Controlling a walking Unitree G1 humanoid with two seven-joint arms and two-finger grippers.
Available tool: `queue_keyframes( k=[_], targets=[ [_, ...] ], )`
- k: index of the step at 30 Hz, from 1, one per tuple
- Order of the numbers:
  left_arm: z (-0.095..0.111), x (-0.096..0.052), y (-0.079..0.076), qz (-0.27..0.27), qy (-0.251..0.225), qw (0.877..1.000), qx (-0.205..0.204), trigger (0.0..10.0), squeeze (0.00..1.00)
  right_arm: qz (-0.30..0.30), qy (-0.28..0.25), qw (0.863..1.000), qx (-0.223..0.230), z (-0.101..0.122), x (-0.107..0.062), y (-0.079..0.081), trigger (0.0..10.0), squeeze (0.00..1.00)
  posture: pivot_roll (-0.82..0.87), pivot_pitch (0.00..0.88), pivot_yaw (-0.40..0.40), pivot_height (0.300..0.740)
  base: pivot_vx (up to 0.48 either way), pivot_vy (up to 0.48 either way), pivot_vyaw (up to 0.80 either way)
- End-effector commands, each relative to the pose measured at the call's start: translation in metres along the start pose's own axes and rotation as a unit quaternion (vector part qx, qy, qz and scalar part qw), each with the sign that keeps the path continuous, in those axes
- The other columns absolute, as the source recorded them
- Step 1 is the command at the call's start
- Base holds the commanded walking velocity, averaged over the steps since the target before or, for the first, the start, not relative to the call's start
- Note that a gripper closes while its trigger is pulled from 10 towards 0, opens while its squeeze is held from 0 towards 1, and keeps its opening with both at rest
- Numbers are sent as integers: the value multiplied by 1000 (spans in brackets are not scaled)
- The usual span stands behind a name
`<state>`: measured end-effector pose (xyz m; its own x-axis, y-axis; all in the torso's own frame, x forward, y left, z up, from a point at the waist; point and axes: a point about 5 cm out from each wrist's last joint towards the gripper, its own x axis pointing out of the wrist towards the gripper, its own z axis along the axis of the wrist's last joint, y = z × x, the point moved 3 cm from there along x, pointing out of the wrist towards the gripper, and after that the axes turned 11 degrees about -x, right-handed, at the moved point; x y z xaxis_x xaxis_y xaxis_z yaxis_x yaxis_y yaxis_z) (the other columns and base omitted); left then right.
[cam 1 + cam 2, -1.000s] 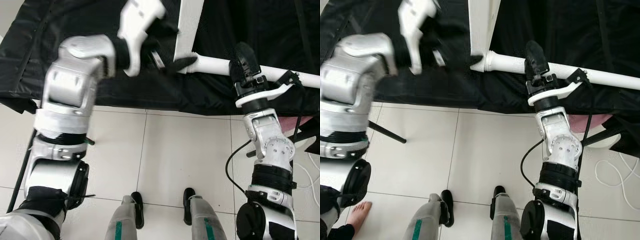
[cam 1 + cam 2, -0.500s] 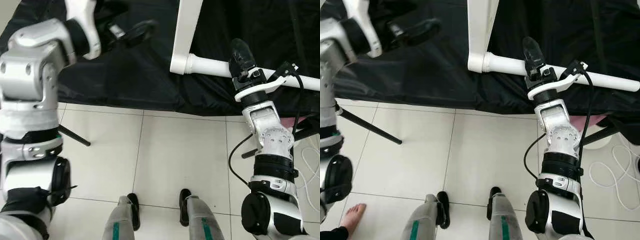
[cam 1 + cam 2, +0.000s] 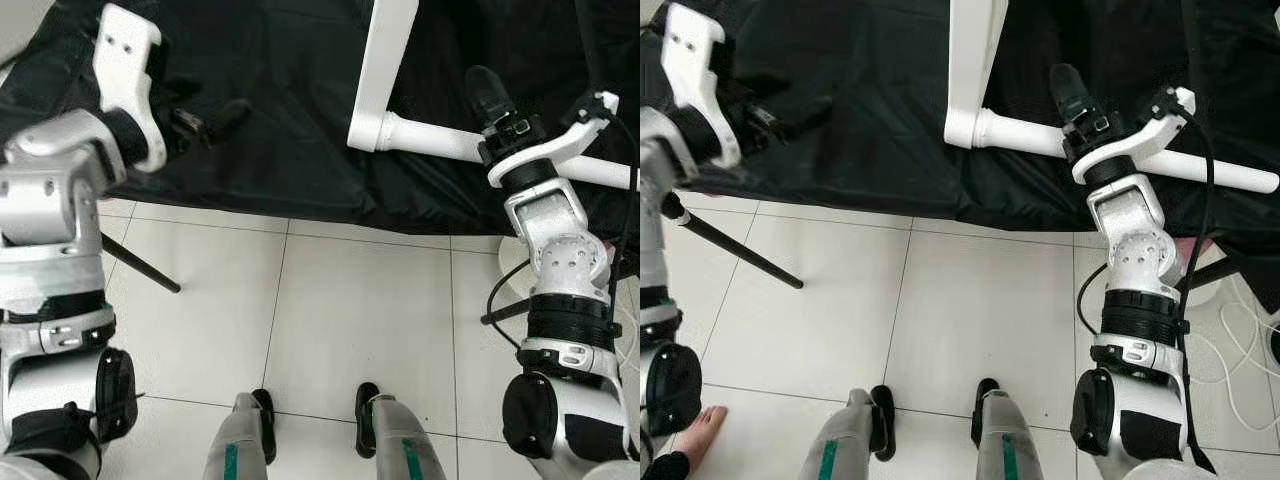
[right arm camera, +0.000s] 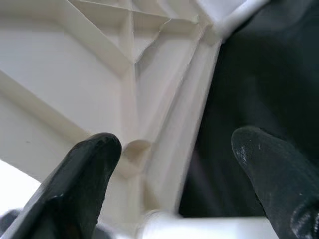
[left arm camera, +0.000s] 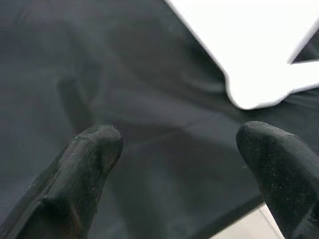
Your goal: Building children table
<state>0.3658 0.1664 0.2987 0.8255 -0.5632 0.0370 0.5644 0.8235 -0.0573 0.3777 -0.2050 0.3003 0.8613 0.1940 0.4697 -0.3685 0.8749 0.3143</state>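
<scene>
Standing on a pale tiled floor (image 3: 360, 300) before a worktop draped in black cloth (image 3: 280, 110), with both arms raised over it. Left pincer (image 5: 174, 144) hovering with fingers spread wide, holding nothing, above dark folds of the cloth; a white corner of the table piece (image 5: 259, 55) lying just beyond its fingertips (image 5: 99, 144), apart from them.

Right pincer (image 3: 487, 92) reaching over a white round leg (image 3: 430, 137) lying across the cloth, its black fingers crossing above the tube; fingers spread wide in the wrist view, gripping nothing. Facing that pincer, the ribbed white underside of the table top (image 4: 124, 74), with moulded struts meeting at a corner socket; black cloth showing beside the far fingertip (image 4: 279, 159). Impossible to tell whether the fingers are touching the leg.

Joining the leg at its end nearer the left pincer, a flat white panel (image 3: 388, 50) running away from the robot across the cloth, the two forming an L. Left pincer sitting well apart from that joint, toward the robot's left.

Hanging below the cloth's edge, near the left arm, a thin black stand leg (image 3: 140, 265) slanting to the floor. Trailing beside the right arm, a black cable (image 3: 495, 295). Showing at the lower corner of the right eye view, a person's bare foot (image 3: 702, 428).
</scene>
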Motion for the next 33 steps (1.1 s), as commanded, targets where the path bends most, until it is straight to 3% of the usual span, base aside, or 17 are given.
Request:
queue_keyframes(
  k=[1,2,4,7,13,14,15,16,18,20,21,23,24,25,27,31,33],
  targets=[
    [-7,-6,22,143,-23,989,-16,10000,0,-14,9,998,-57,0,0,2,10000,0,-26,184,31,740,0,0,0],
    [-8,-6,20,143,-31,989,-22,10000,0,-21,16,996,-84,-2,0,4,10000,0,-26,184,31,740,0,0,0],
    [-8,-6,20,143,-31,989,-22,10000,0,-21,16,996,-84,-2,0,4,10000,0,-26,184,31,740,0,0,0],
    [-13,-7,24,168,-41,984,-45,10000,0,-35,42,986,-155,-14,0,9,10000,0,-46,162,40,740,0,0,0],
    [-21,-7,25,182,-38,980,-69,10000,0,-40,45,979,-196,-18,3,14,10000,0,-55,158,54,740,0,0,0],
    [-25,-7,27,194,-36,978,-74,10000,0,-37,39,972,-230,-17,4,17,10000,0,-62,155,62,740,0,0,0],
    [-30,-8,26,196,-29,979,-58,10000,0,-31,30,962,-268,-18,3,21,10000,0,-65,155,67,740,0,0,0],
    [-30,-8,26,196,-29,979,-58,10000,0,-31,30,962,-268,-18,3,21,10000,0,-65,155,67,740,0,0,0],
    [-35,-9,18,182,-45,982,-8,10000,0,-47,14,947,-319,-20,-1,20,10000,0,-66,156,58,740,0,0,0],
    [-36,-10,16,182,-54,982,-9,10000,0,-48,1,941,-335,-19,-4,21,10000,0,-66,156,58,740,0,0,0],
    [-34,-14,11,196,-97,976,10,10000,0,-53,-27,941,-333,-18,-13,27,10000,0,-71,149,60,740,0,0,0],
    [-34,-16,10,200,-109,974,17,10000,0,-54,-34,942,-331,-18,-16,29,10000,0,-71,149,60,740,0,0,0],
    [-33,-18,7,210,-130,969,12,10000,0,-49,-40,929,-366,-21,-22,33,10000,0,-68,150,53,740,0,0,0],
    [-33,-18,7,210,-130,969,12,10000,0,-49,-40,929,-366,-21,-22,33,10000,0,-68,150,53,740,0,0,0],
    [-36,-23,3,227,-151,962,7,10000,0,-40,-40,913,-405,-30,-30,38,10000,0,-71,148,52,740,0,0,0],
    [-47,-34,-4,238,-166,956,25,10000,0,-69,-29,921,-383,-48,-45,38,10000,0,-67,140,56,740,0,0,0],
    [-69,-47,-4,258,-162,952,20,10000,0,-60,-11,922,-382,-70,-60,43,10000,0,-59,129,68,740,0,0,0]
  ],
)
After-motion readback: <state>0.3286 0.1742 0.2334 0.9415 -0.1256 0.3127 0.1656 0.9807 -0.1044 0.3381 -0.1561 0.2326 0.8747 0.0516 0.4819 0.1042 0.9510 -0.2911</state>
